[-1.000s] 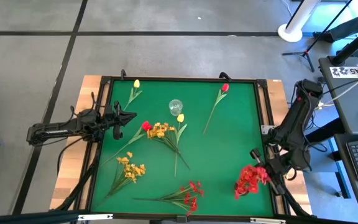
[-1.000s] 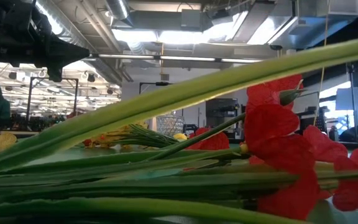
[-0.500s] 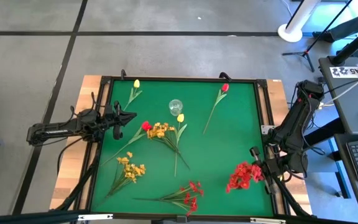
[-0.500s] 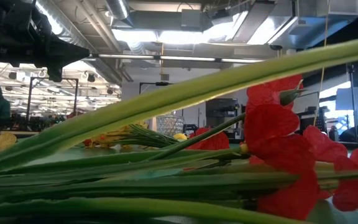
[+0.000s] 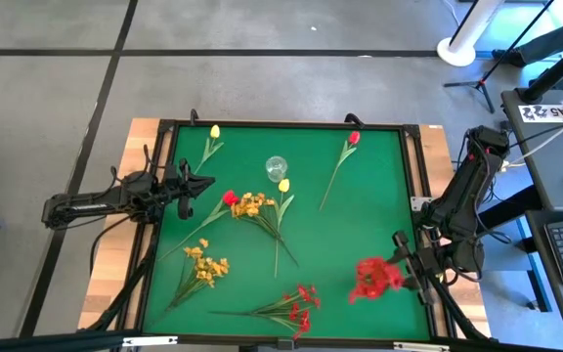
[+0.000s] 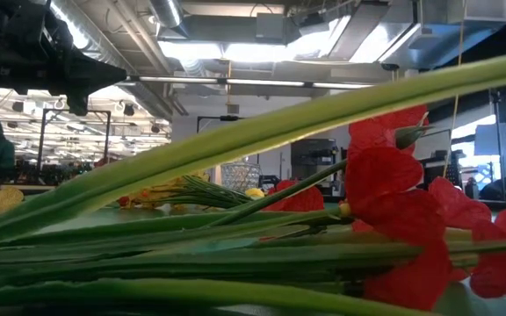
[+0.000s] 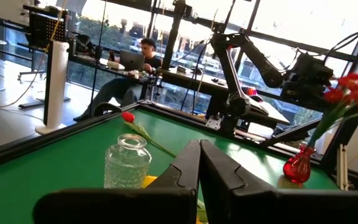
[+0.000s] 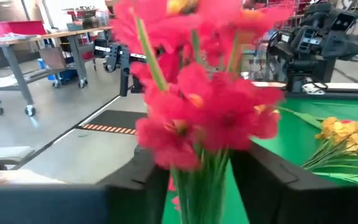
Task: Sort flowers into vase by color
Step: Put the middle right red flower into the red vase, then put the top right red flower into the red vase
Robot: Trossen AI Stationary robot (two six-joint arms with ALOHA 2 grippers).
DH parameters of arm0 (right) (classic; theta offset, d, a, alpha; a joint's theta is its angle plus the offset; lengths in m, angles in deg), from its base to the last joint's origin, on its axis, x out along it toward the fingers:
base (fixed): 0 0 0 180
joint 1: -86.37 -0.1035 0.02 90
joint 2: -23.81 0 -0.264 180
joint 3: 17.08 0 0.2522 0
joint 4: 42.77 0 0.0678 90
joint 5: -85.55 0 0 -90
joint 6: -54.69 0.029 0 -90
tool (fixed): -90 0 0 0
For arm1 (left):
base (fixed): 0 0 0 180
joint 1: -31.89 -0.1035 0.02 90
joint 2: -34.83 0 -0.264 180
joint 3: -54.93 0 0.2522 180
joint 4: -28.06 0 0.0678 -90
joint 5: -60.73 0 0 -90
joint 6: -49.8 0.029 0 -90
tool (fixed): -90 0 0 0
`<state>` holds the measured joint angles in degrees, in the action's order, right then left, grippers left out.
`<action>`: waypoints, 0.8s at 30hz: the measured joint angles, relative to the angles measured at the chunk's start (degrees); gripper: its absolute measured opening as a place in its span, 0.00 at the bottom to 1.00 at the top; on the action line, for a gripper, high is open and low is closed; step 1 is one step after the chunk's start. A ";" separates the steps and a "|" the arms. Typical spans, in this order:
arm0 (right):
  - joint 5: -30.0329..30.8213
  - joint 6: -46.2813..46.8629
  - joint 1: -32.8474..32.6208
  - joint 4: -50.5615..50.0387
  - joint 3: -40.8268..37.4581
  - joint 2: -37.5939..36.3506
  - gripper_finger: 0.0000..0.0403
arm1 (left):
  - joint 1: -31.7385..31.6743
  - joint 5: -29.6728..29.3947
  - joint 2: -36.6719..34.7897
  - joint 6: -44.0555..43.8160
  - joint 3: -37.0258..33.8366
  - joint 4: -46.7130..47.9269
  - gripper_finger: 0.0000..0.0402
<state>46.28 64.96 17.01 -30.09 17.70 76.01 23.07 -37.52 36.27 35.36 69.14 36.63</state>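
Observation:
My right gripper, near the table's near right corner, is opening around a red spray whose blooms fill the right wrist view. In the left wrist view a small red vase stands below that spray. My left gripper hovers shut at the left edge, short of a clear glass vase. Flat on the mat lie tulips, yellow and red, two yellow sprays and another red spray. My right gripper is letting go of the red spray's bundle of green stems between its two fingers, just below the blooms. The fingers come level from the table's right, across the stems. The spray stands roughly upright, blooms above the fingers, leaning toward the table's left. Whether its lower end is in the red vase, I cannot tell.
A raised black frame rims the green mat. The lying red spray's stems block most of the low view. There is bare mat between the red tulip and my right gripper. A person sits at a desk beyond the table.
My right gripper has stayed near the near right corner and begun to open while the red spray in it has swung, its blooms moving a little toward the table's left. Nothing else has moved.

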 joint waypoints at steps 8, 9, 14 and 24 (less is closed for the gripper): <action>-2.41 4.58 0.00 -6.96 0.13 -4.00 0.60 | 0.01 0.00 0.00 -0.02 0.00 0.02 0.01; -2.93 5.56 0.00 -9.47 0.58 -5.09 0.62 | 0.00 0.00 -0.02 -0.02 -0.02 0.00 0.01; -5.04 12.77 -0.04 -26.65 5.19 -10.30 0.65 | 0.01 0.02 -0.01 -0.01 -0.02 0.01 0.01; 7.34 15.05 0.00 -48.00 14.67 -19.57 0.66 | 0.01 0.00 -0.02 -0.01 -0.01 0.01 0.01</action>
<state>53.62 80.01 17.01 -78.09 32.36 56.44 23.08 -37.52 36.24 35.35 69.13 36.64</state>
